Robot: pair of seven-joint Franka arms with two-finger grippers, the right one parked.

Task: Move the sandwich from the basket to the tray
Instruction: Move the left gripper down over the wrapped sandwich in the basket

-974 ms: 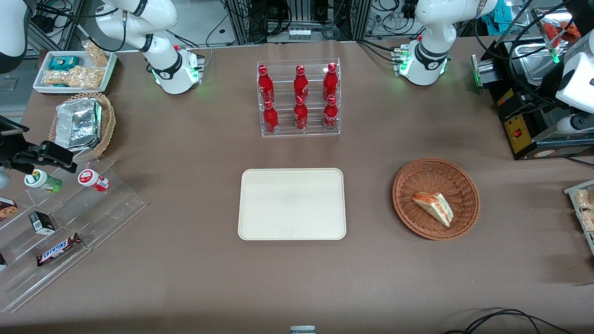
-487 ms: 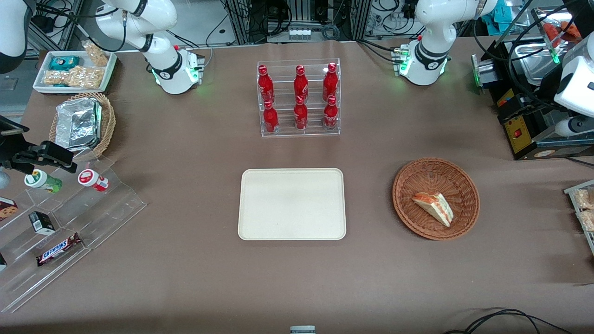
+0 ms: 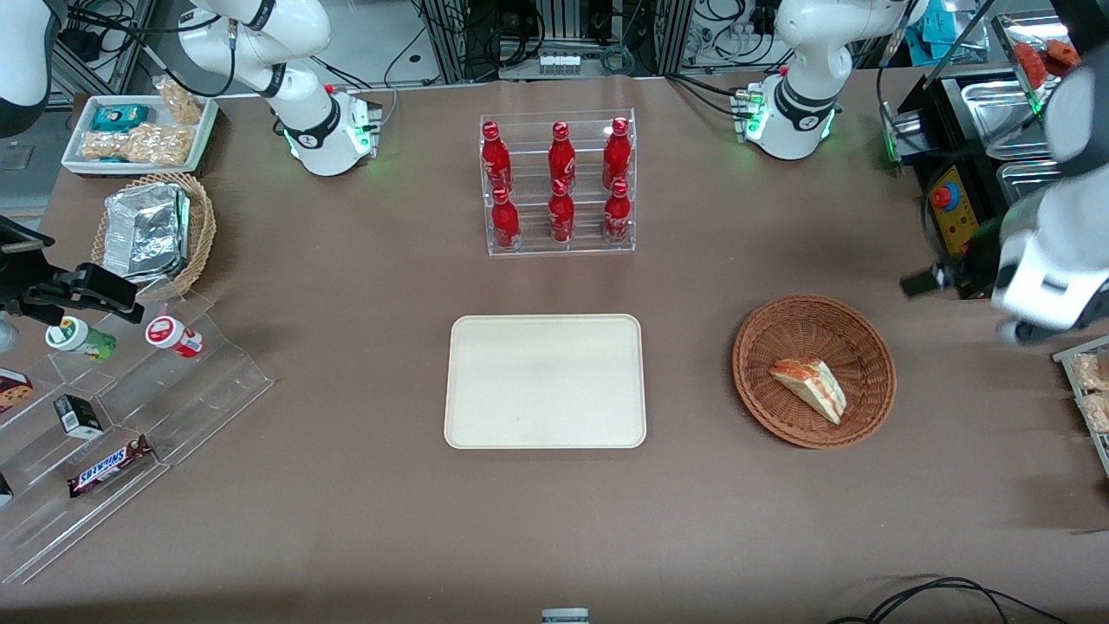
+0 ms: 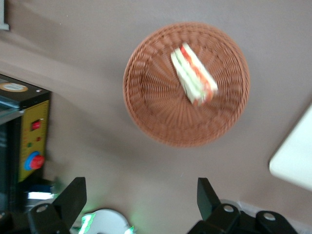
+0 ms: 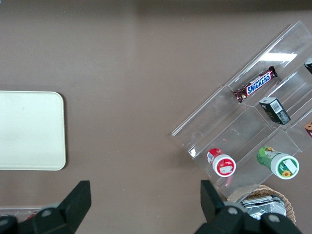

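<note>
Wicker basket (image 3: pixel 814 371) with sandwich (image 3: pixel 809 387) untouched — gripper (image 4: pixel 139 200) now nearer overhead, fingers spread, empty.

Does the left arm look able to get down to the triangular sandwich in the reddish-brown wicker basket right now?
Probably yes. The triangular sandwich lies uncovered in the reddish-brown wicker basket, with nothing over it. The left gripper hangs above the basket's edge with its jaws open, and the way down looks free.
</note>
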